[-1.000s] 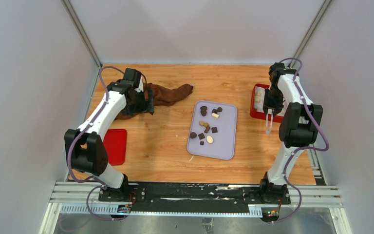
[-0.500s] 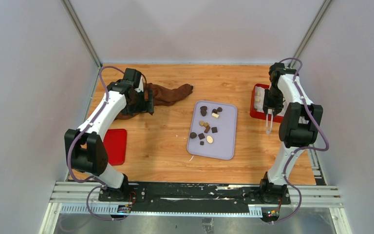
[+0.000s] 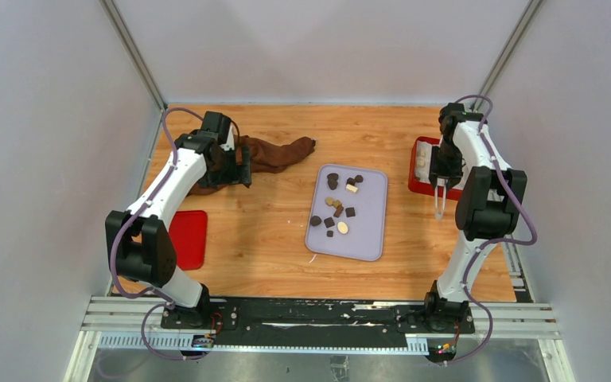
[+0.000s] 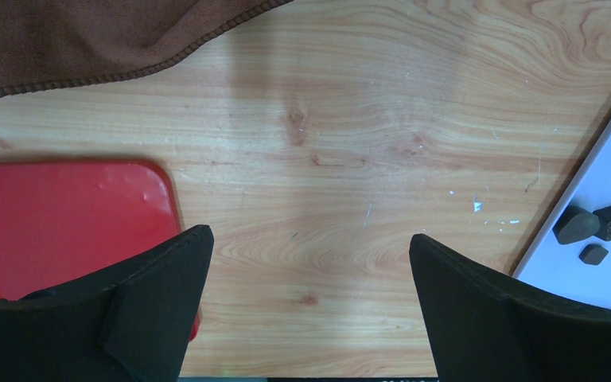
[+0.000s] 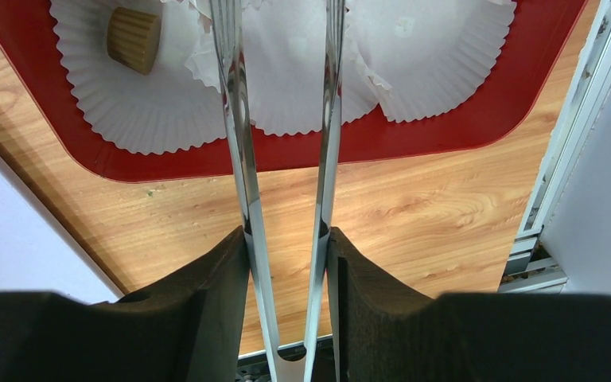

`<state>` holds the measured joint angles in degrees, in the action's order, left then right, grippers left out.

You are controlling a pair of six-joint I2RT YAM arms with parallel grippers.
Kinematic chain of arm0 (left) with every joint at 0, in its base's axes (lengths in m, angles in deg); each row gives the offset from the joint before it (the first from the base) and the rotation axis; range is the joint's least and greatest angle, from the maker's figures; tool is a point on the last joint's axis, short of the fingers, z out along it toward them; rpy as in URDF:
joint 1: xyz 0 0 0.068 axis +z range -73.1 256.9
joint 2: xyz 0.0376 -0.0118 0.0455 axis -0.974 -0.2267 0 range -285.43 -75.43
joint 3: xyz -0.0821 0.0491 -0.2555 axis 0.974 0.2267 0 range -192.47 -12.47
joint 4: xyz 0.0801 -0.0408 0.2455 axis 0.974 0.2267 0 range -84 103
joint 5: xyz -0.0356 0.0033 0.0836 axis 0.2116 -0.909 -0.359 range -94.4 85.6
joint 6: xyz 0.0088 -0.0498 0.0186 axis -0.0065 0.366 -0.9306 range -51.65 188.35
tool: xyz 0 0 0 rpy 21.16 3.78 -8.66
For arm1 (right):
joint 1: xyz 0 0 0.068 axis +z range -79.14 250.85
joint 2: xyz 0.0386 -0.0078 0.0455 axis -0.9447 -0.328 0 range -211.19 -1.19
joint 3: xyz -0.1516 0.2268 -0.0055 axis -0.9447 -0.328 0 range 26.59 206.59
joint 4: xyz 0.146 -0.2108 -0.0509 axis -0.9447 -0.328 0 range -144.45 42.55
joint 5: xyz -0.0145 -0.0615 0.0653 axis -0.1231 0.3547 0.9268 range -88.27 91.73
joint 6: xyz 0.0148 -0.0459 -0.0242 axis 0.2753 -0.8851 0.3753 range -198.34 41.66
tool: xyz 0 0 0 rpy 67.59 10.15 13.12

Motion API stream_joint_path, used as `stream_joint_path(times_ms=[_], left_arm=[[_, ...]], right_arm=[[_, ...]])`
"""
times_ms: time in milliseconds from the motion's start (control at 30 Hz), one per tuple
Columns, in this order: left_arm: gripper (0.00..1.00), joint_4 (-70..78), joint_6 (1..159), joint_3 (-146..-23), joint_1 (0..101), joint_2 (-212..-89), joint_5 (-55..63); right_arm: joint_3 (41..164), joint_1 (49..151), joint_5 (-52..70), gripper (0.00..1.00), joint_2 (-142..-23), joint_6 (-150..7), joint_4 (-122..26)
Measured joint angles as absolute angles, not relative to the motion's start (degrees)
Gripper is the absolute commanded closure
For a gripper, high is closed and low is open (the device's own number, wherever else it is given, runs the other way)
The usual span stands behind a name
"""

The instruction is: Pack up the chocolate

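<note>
Several small chocolate pieces (image 3: 336, 204), dark, tan and cream, lie scattered on the lavender tray (image 3: 366, 232) at mid-table. In the left wrist view a few dark pieces (image 4: 577, 225) show on the tray's corner (image 4: 605, 274). Two tan chocolates sit in white paper cups inside the red box (image 5: 445, 135) at the right. My right gripper (image 5: 286, 235) is shut on metal tongs (image 5: 239, 119), whose arms stand slightly apart over the box; their tips are out of view. My left gripper (image 4: 310, 239) is open over bare wood, holding nothing.
A crumpled brown cloth (image 3: 274, 153) lies at the back left, beside my left gripper (image 3: 243, 169). A flat red lid (image 3: 188, 239) rests near the left edge. The red box (image 3: 415, 179) holds several white paper cups (image 5: 422, 48). A metal rail (image 5: 573, 119) borders the table's right side.
</note>
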<state>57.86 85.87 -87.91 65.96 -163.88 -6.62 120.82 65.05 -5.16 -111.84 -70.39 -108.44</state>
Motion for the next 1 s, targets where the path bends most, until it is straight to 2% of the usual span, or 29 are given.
stream_joint_path(times_ms=[267,567,733,833,1000], left_arm=[[0.0,57.99,85.89,-87.94,65.96,-163.88,-6.62],[0.0,58.29,85.91,-88.13,65.96,-163.88,-6.57],[0.0,58.38,85.94,-88.13,65.96,-163.88,-6.57],[0.0,58.38,85.96,-88.13,65.96,-163.88,-6.55],[0.0,58.4,86.18,-88.18,65.96,-163.88,-6.57]], right_arm=[[120.82,65.05,-4.88,0.58,-111.95,-70.5,-108.31],[120.8,65.05,-3.5,0.65,-111.58,-70.54,-108.24],[118.79,66.01,-0.31,0.66,-106.29,-70.54,-107.76],[116.87,69.01,1.46,0.69,-101.13,-70.61,-107.81],[112.39,80.66,4.85,0.71,-95.63,-70.7,-108.48]])
